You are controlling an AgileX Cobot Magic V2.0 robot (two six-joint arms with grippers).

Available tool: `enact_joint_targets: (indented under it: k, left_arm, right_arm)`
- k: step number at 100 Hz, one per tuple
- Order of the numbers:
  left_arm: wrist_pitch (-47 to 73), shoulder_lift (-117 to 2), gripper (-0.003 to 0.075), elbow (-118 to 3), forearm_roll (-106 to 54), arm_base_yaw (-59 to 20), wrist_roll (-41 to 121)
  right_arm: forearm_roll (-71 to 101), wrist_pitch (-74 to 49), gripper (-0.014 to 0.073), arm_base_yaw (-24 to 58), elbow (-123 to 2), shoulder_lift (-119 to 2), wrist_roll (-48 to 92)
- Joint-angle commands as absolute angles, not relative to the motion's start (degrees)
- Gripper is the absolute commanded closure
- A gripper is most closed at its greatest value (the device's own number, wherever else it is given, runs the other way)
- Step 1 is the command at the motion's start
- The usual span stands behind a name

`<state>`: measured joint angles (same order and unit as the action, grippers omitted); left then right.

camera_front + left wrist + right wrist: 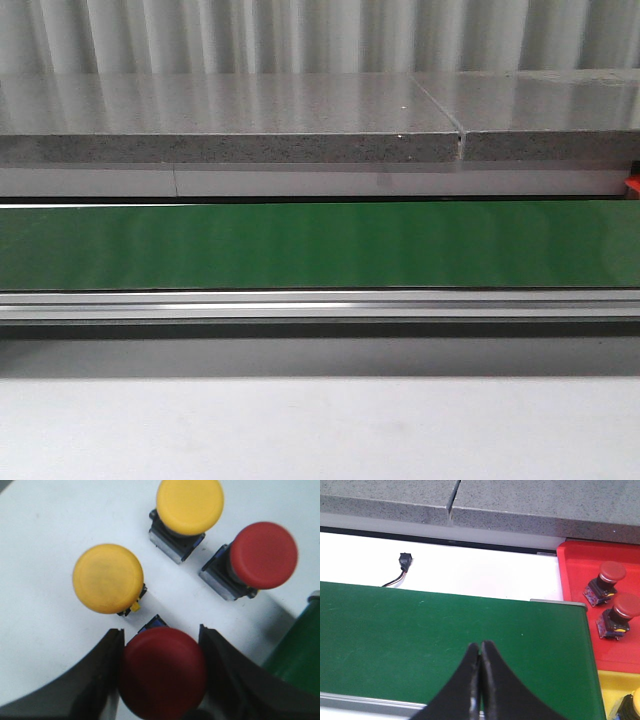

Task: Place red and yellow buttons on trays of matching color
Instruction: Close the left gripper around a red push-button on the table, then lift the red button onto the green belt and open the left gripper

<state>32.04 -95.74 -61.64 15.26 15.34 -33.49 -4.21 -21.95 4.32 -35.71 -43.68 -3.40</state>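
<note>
— Four mushroom-head push buttons on the white bench [45, 610], seen through the left wrist camera. Two yellow, two red.

— And the left pincer [162, 672]?

— Clamped on the nearest red button [162, 672], one black finger [95, 680] pressed to each side of its cap. Just beside that cap, a yellow button [107, 578], tipped over a little. Farther from that cap, a second yellow button [190, 505] and a second red button [262, 555], both on grey and blue bases, close together but not touching.

— Anything else near the gripped cap?

— Edge of the green conveyor belt [297, 660], just to one side.

— Right pincer [480, 655]?

— Fingertips pressed together, nothing between them, hanging over the green conveyor belt. Beyond the belt's end, a red tray [575, 580] with two red buttons [605, 582] inside, one next to the other. Adjoining the red tray, a yellow tray [610, 685], with part of a yellow button [632, 705] showing at the frame corner. Past the belt's far edge, a small black connector [405, 560] with thin wires on the white surface.

— Front camera?

— The belt, its aluminium rail [320, 303] and a speckled grey stone slab [230, 115] behind. No arms visible from that angle.
</note>
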Motion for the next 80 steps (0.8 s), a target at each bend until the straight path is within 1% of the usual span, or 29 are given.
enact_joint_targets:
  k: [1, 17, 34, 56, 66, 80]
  left_arm:
    - [31.0, -89.9, 0.0680, -63.0, 15.2, 15.5, -33.1]
    - [33.1, -83.2, 0.0680, -63.0, 15.1, 14.9, -28.0]
    - [36.1, -78.4, 0.0680, -63.0, 12.9, 11.9, -21.1]
    - [38.7, -79.2, 0.0680, -63.0, 6.1, 6.4, -11.6]
    - [39.1, -80.6, 0.0680, -63.0, 5.9, 4.5, -11.2]
    - [39.4, -83.3, 0.0680, -63.0, 5.9, 3.9, -11.2]
  right_arm:
    - [-5.0, -18.4, 0.0685, 4.4, -37.7, -43.1, -3.1]
    - [-5.0, -18.4, 0.0685, 4.4, -37.7, -43.1, -3.1]
    - [-5.0, -18.4, 0.0685, 4.4, -37.7, -43.1, -3.1]
    - [-5.0, -18.4, 0.0685, 4.4, -37.7, -43.1, -3.1]
    - [-5.0, -18.4, 0.0685, 4.4, -37.7, -43.1, -3.1]
    - [-5.0, -18.4, 0.0685, 4.4, -37.7, -43.1, -3.1]
